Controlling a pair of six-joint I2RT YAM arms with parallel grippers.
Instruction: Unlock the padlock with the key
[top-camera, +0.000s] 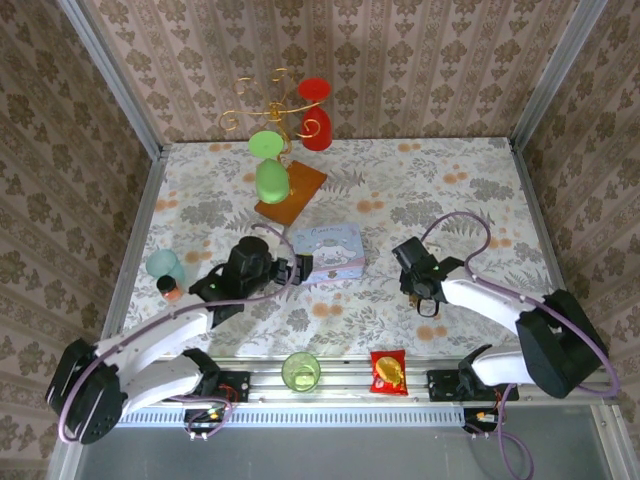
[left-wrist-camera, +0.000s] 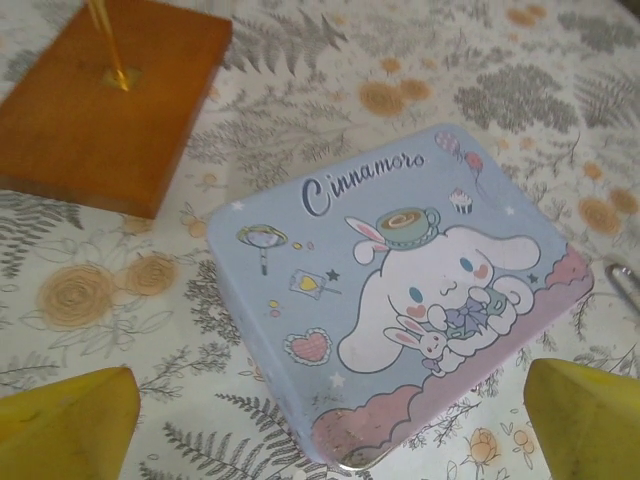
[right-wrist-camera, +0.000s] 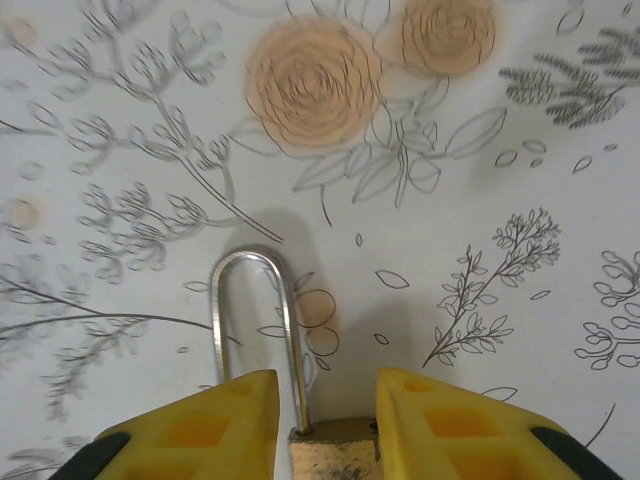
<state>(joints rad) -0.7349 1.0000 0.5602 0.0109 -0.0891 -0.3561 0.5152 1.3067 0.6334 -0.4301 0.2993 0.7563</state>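
brass padlock (right-wrist-camera: 335, 447), silver shackle (right-wrist-camera: 247, 257), yellow jaws, white tablecloth (right-wrist-camera: 520, 150) with orange roses.

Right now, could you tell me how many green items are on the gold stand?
2: the upper green item beside the red ones, the lower green item beneath it.

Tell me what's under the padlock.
Floral tablecloth shows through the shackle of the padlock. Yellow fingers of the right gripper flank its brass body, hiding whatever is beneath that.

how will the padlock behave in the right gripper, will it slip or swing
Probably rigid: the padlock has a brass-coloured body and a thin silver shackle. Likely heavy for its size. Its smooth sides between the right gripper's yellow fingers might let it pivot.
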